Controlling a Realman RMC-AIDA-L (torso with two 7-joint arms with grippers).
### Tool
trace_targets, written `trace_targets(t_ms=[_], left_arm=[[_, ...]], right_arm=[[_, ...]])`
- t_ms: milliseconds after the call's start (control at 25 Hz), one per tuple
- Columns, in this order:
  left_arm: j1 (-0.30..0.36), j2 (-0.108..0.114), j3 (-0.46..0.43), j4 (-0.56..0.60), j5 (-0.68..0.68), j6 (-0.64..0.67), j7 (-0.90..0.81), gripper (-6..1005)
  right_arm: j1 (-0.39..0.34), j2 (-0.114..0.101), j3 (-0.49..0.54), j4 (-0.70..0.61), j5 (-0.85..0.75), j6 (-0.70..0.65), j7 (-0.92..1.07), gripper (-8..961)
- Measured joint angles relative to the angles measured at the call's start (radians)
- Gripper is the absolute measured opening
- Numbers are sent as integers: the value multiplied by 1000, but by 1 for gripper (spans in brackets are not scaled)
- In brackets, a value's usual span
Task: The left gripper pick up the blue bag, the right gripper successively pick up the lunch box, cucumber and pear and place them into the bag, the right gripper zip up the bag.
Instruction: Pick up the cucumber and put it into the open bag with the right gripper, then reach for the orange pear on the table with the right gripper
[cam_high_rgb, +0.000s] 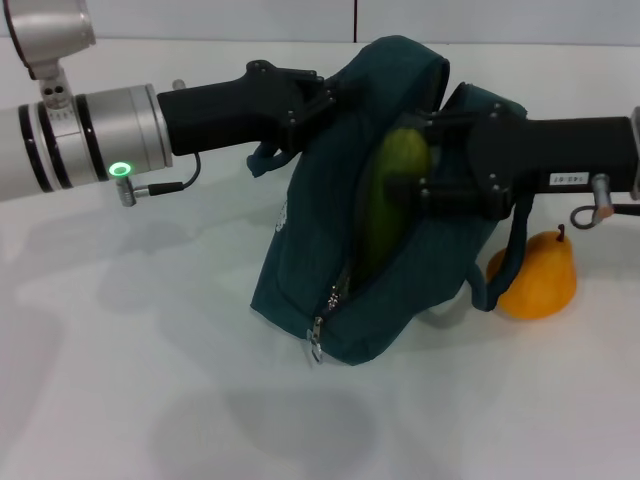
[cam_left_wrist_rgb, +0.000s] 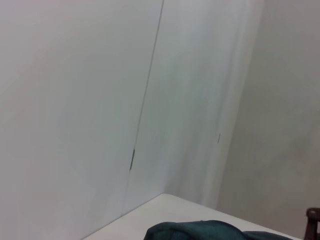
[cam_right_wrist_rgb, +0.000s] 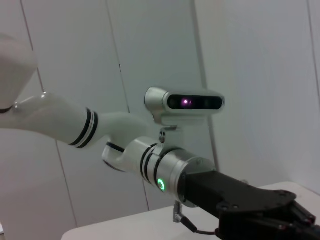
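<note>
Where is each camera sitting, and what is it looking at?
Head view: up on the head, looking down at the blue bag, cucumber, pear; both arms show.
Left wrist view: on the left wrist, facing the wall; only the bag's top edge shows.
Right wrist view: on the right wrist, facing the left tool.
Head and left wrist share the bag.

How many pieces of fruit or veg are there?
2. The cucumber sticks out of the open bag, at the right end effector. The pear sits on the table beside the bag. More may be hidden inside.
</note>
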Motion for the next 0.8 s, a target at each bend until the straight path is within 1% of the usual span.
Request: trace_targets(t_ms=[120, 200, 240, 360, 520, 560, 720, 800], left_arm=[[0, 0, 0, 0, 0, 0, 1, 42], [1, -1, 0, 0, 0, -1, 1, 42], [1, -1, 0, 0, 0, -1, 1, 42], [3, -1, 0, 0, 0, -1, 2, 42], [4, -1, 0, 0, 0, -2, 2, 42], [5, -1, 0, 0, 0, -2, 2, 42], [11, -1, 0, 0, 0, -4, 9, 42], [15, -1, 0, 2, 0, -7, 11, 42]], right_arm=[[-8, 2, -2, -2, 15, 3, -1, 565], [-39, 2, 2, -8, 59, -1, -19, 565], [-39, 2, 2, -8, 59, -1, -19, 565], [-99, 0, 2, -12, 138, -5, -86, 565], [-162, -3, 10, -13, 194, -11, -147, 703], [-175, -4, 19, -11, 199, -26, -162, 737], [-253, -3, 90, 25, 214, -129, -270, 729], [-295, -2, 136, 88, 235, -187, -369, 725]])
